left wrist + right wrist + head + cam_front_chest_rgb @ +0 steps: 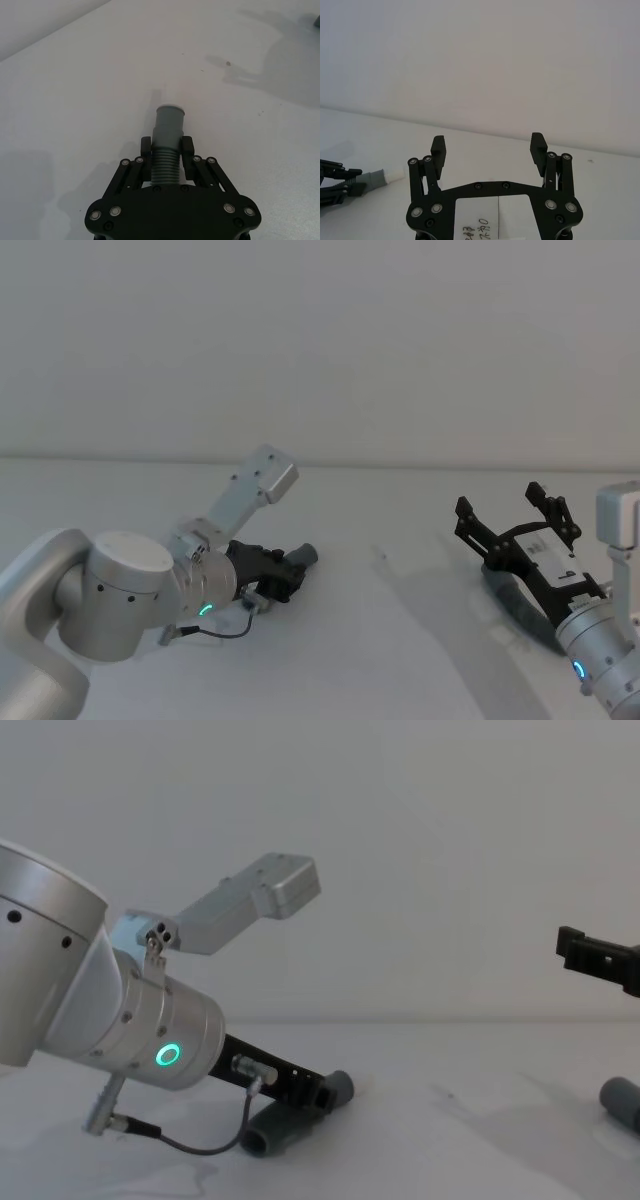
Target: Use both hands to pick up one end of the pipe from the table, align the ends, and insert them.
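Silver and thick, the robot's left arm (130,590) with its glowing green ring (167,1055) reached forward and down, low over the plain white matte table (380,650), on the left side of the head view. Its black plastic two-finger left gripper (166,145) was clamped on a dark grey plastic pipe piece (169,125), one finger on each side of the ribbed section. The smooth end and its whitish rim (171,107) stuck out beyond the fingertips and pointed towards the right side of the table. In the chest view the held piece slanted, its back end down at the table's surface under the gripper and its front end raised a little. The black plastic two-finger right gripper (510,505) hung above the table on the right, tilted up and away from the robot, its fingers (438,148) spread wide with nothing between them. A second dark grey plastic pipe piece (622,1102) lay on the table below that gripper, apart from it and well apart from the held piece.
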